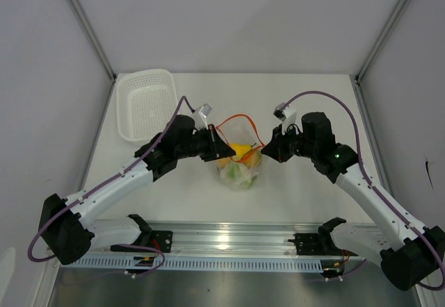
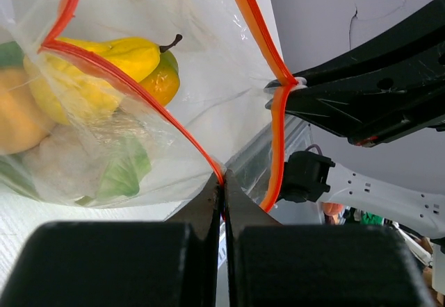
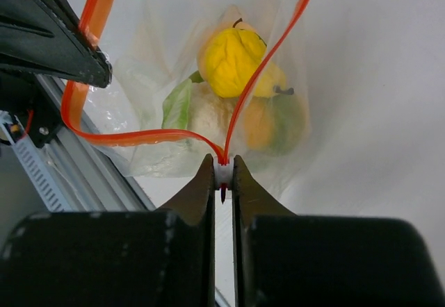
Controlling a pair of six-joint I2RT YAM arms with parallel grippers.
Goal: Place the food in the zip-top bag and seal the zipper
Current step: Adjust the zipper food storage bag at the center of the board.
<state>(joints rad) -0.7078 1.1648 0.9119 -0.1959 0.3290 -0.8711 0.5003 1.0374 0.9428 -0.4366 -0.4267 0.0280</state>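
On the bench (image 1: pixel 306 98), at centre: bag (image 1: pixel 240 175) with mouth open, zipper (image 1: pixel 236 118) unsealed, its two strips spread well apart. Inside the bag: food (image 1: pixel 240 155), namely yellow pear (image 2: pixel 111 60) on top, orange fruit (image 2: pixel 17 119) and white piece with green leaf (image 2: pixel 125 171) beneath. At the bag's left mouth corner: left fingers (image 2: pixel 217 194) pinched tight on the zipper. At the bag's right mouth corner: right fingers (image 3: pixel 211 178) clamped on the zipper likewise. Beyond the bag's left side, apart: white basket (image 1: pixel 122 112).

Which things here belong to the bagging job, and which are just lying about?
Part of the job: zip-top bag, its zipper, the food inside it, left gripper and right gripper, both pinching the zipper.
Lying about: white mesh basket, far left, apart from the bag.
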